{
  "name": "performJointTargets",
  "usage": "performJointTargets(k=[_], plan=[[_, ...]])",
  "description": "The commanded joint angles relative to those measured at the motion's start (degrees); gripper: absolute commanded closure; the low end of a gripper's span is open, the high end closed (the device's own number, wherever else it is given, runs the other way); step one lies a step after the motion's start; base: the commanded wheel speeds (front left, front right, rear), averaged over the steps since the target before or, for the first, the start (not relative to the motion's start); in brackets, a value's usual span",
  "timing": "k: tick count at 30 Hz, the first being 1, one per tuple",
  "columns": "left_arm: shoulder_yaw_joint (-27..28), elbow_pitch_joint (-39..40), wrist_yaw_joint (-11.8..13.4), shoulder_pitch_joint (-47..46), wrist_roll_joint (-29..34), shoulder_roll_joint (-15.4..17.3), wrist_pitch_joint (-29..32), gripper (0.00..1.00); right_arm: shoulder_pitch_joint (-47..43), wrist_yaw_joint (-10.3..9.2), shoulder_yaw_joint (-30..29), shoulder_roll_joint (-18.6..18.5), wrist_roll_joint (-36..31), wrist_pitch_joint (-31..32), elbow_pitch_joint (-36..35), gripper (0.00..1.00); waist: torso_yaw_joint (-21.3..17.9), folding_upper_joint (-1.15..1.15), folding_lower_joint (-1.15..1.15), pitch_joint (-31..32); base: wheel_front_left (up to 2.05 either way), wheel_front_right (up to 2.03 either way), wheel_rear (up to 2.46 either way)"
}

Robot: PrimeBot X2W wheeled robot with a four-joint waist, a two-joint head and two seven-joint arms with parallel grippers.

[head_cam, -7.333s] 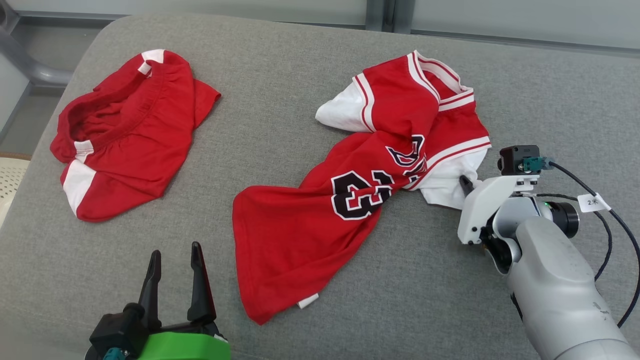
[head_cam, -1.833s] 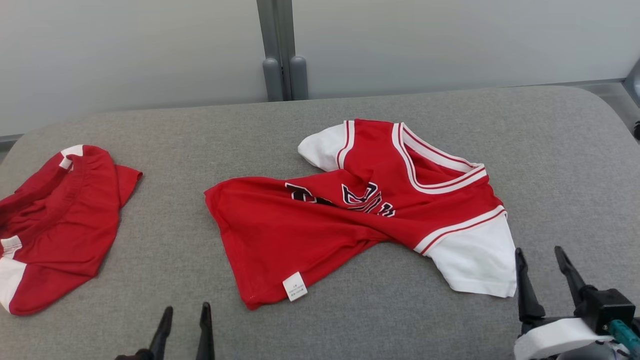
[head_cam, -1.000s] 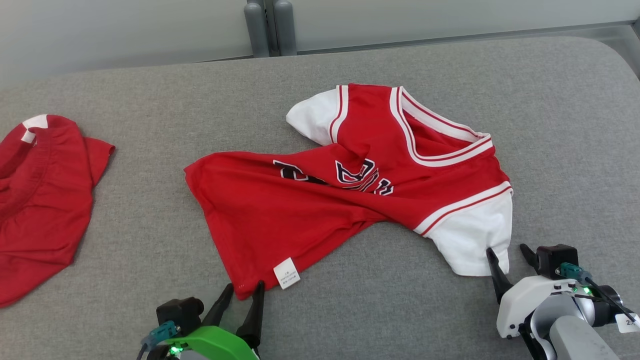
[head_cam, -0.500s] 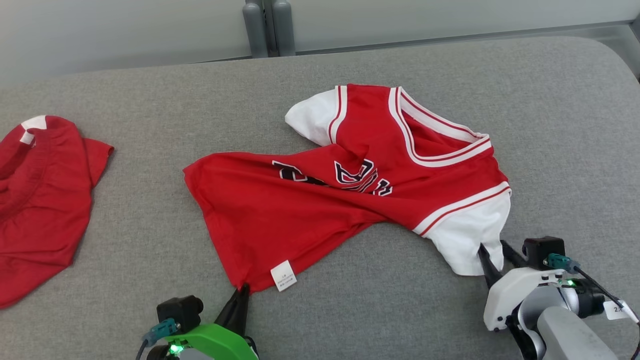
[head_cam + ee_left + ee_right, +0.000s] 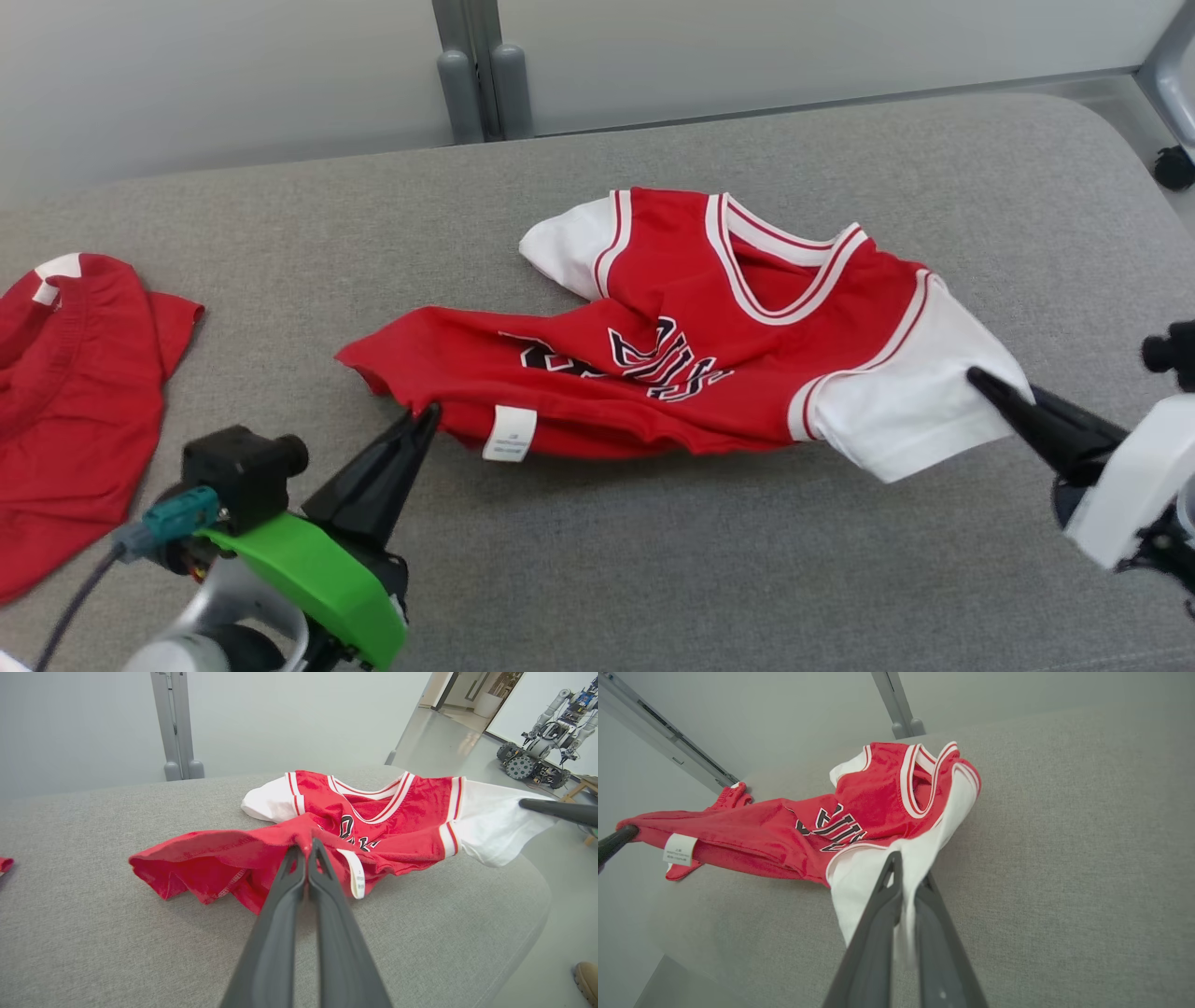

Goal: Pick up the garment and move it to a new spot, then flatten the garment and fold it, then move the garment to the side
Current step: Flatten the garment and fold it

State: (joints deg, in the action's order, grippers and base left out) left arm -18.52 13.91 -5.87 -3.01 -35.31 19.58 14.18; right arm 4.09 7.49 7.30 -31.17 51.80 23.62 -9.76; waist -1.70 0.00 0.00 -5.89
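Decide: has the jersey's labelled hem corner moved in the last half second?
Yes. Pinched in the left pincer, the hem corner has lifted, shifting up the head view relative to the shorts, which lie still.

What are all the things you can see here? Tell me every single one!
jersey: one, red and white, middle of the table
label: one, white, on the jersey's hem
shorts: one pair, red with white, left end of the table
table: one, grey, under the clothes
posts: two, grey, side by side behind the table
other robot: one, grey, far off on the floor
shoe: one, tan, on the floor beside the table
left gripper: one, dark, shut on the jersey's red hem
right gripper: one, dark, shut on the jersey's white sleeve
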Motion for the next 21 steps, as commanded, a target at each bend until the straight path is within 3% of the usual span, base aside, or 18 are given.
performJointTargets(k=[1,5,10,13,16,18,21], plan=[[0.64,4.97,0.53,-1.75,-0.25,2.71,4.30,1.00,-0.39,0.00,-2.80,-2.86,1.55,4.92,-4.87,1.00,-1.13,0.00,0.00,-0.95,0.00,0.00,0.00],[3.14,16.22,1.76,-8.47,-3.66,7.22,15.16,1.00,3.43,0.01,-11.99,-7.28,7.12,17.14,-15.36,1.00,-2.01,0.00,0.00,-3.96,0.00,0.00,0.00],[6.29,19.22,2.61,-22.65,-8.79,10.14,25.08,1.00,17.36,0.00,-21.48,-6.95,10.75,26.66,-18.18,1.00,-2.84,0.00,0.00,-10.61,0.00,0.00,0.00],[7.63,14.06,3.20,-35.65,-11.34,10.37,29.93,1.00,31.46,0.00,-23.71,-6.16,7.05,32.48,-13.12,1.00,-2.70,0.00,0.00,-17.08,0.00,0.00,0.00],[6.35,7.46,2.69,-46.77,-9.65,9.53,31.72,1.00,44.14,0.00,-22.77,-4.48,0.75,36.20,-7.59,1.00,-2.15,0.00,0.00,-22.83,0.00,0.00,0.00],[5.10,1.59,2.58,-54.97,-7.83,7.52,31.46,1.00,53.87,0.00,-21.39,-1.59,-5.78,37.25,-3.24,1.00,-1.81,0.00,0.00,-27.09,0.00,0.00,0.00],[2.86,-8.17,1.65,-66.51,-2.75,5.46,28.29,1.00,67.71,0.00,-20.24,5.82,-17.50,34.12,4.52,1.00,-1.45,0.00,0.00,-32.96,0.00,0.00,0.00]])
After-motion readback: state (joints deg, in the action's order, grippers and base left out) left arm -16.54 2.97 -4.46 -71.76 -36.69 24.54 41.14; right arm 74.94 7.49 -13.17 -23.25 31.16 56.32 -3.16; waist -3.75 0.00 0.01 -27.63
